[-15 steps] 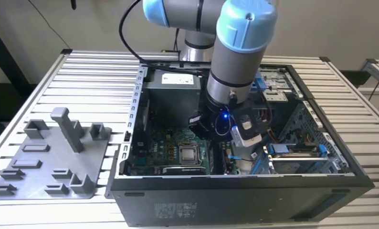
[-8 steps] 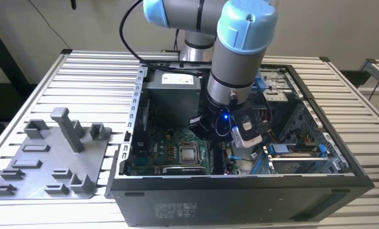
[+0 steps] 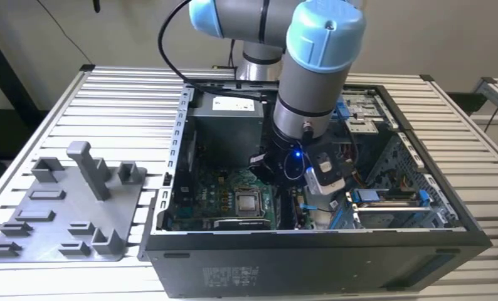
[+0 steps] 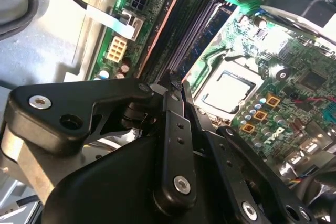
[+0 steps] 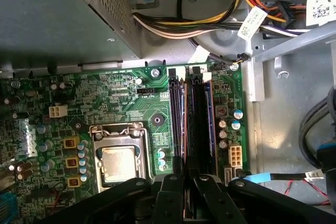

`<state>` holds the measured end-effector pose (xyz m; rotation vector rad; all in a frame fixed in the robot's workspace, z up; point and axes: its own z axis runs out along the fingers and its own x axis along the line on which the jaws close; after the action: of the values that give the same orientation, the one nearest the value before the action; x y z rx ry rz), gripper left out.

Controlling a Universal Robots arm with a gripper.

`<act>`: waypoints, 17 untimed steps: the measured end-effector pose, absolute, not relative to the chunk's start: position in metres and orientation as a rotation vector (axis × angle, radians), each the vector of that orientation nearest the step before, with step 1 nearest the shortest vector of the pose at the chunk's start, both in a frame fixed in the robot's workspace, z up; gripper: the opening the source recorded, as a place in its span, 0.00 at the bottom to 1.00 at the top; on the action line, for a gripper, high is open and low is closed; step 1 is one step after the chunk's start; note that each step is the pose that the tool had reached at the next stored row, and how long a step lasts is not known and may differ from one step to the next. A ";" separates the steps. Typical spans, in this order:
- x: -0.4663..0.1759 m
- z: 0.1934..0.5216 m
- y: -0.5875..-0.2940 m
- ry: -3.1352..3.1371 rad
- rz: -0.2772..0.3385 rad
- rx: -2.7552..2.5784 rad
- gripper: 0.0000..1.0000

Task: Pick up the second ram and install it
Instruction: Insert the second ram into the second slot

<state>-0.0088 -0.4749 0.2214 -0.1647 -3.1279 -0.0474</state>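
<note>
Pincer (image 4: pixel 176 90) fingers together, clamped on the second ram (image 5: pixel 182 129), edge-on over the memory slots (image 5: pixel 197 119) beside the processor socket (image 5: pixel 119 156). Risk, I'd say: slight tilt jams it against a slot wall.

The arm (image 3: pixel 316 81) reaches down into the open computer case (image 3: pixel 316 244).
</note>
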 end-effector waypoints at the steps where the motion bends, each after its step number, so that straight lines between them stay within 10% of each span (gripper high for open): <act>1: -0.009 0.221 -0.475 -3.128 -0.048 -0.165 0.14; 17: -0.010 0.218 -0.473 -3.129 -0.047 -0.144 0.14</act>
<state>-0.0097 -0.4735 0.2177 -0.1443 -3.1287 -0.0469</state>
